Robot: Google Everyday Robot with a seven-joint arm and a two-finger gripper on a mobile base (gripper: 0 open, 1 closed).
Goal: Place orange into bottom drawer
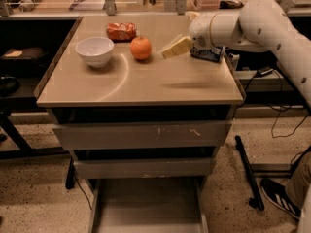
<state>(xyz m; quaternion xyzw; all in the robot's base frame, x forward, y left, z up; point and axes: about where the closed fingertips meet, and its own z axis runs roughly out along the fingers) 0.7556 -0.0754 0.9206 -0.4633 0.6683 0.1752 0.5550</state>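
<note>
The orange (140, 48) sits on the table top, toward the back, between the white bowl and my gripper. My gripper (176, 47) hovers just above the table a short way to the right of the orange, pointing left at it and apart from it. My white arm reaches in from the upper right. The bottom drawer (146, 205) is pulled out at the foot of the cabinet, its flat grey floor bare.
A white bowl (95, 50) stands left of the orange. An orange-red snack bag (121, 31) lies behind them. A dark packet (206, 55) lies under my wrist at the right edge. Two upper drawers (141, 136) are shut. A person's shoe (279, 195) is at the lower right.
</note>
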